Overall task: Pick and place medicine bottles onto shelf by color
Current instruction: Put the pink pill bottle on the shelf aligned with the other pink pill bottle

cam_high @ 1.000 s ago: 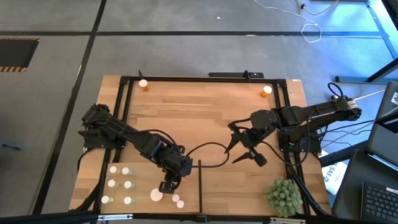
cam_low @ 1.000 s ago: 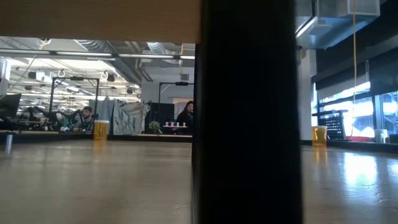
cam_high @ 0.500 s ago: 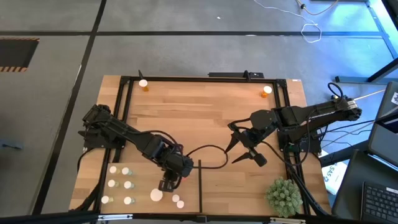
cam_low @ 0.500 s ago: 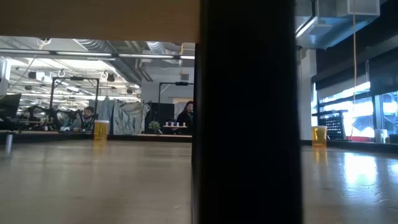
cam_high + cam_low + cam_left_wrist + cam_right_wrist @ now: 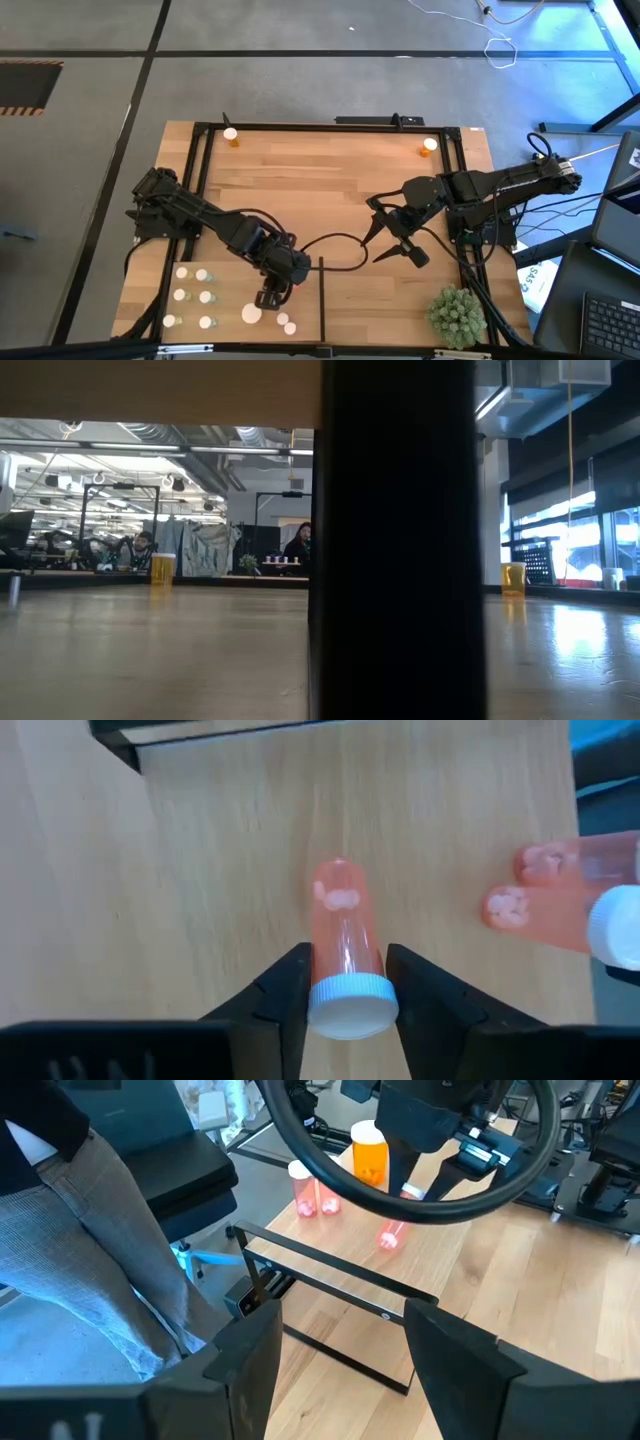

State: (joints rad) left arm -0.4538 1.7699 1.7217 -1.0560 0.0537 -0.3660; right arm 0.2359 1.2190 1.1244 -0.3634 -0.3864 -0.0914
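Left gripper (image 5: 345,985) fingers (image 5: 285,995) pinching a slim orange bottle (image 5: 345,945) just behind its white cap, over the shelf (image 5: 235,290) near two more orange bottles (image 5: 560,895). Best lowered upright beside those before letting go. Right gripper (image 5: 395,240) idle mid-surface, fingers spread.

A slim clear-orange bottle (image 5: 345,945) with a white cap is tipped over between the left pincer (image 5: 345,1005) fingers, cap toward the wrist, on the pale shelf (image 5: 380,310) just left of its thin dark divider (image 5: 322,300). Two more small orange bottles (image 5: 286,322) stand just beside it, next to a wider white-capped bottle (image 5: 250,314). Six small greenish bottles (image 5: 193,297) stand upright in pairs at the shelf's left end. On the tabletop's far edge, well apart, stand two wider orange bottles, one at the left (image 5: 231,136) and one at the right (image 5: 429,147)
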